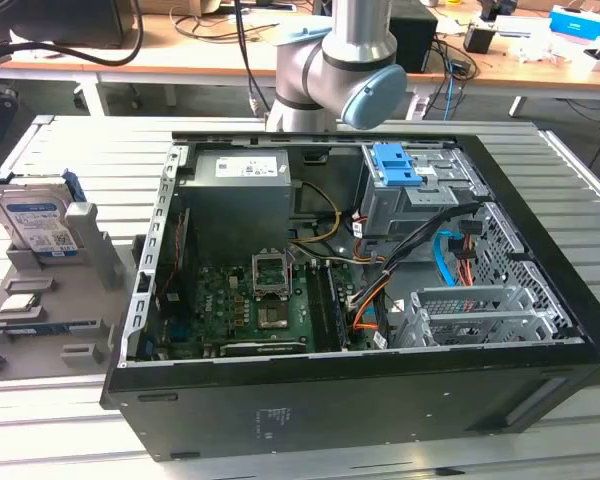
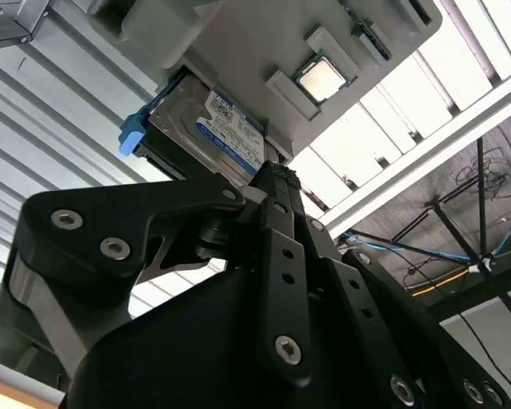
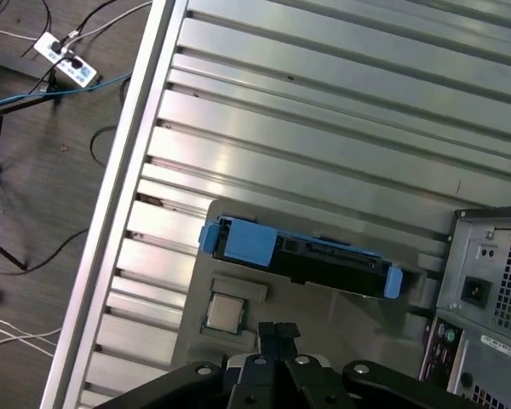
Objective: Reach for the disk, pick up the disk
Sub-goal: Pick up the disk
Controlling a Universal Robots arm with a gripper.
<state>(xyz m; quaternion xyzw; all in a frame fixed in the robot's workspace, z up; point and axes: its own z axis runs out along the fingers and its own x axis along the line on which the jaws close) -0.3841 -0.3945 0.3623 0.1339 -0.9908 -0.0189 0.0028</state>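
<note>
Black metal gripper (image 2: 277, 173) near the blue-railed, silver-black rectangular disk (image 1: 40, 222) — not touching.
Exterior view: we find the disk upright in a grey plastic holder (image 1: 92, 248), at the exterior view's left of the open black computer case (image 1: 380, 395). Second wrist view: fingers (image 2: 281, 209) seemingly closed, empty. First wrist view: disk edge-on nearby.

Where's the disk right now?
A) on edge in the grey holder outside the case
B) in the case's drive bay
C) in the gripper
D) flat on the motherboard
A: the disk stands on edge in the grey holder at the exterior view's left, outside the case; the gripper holds nothing.
</note>
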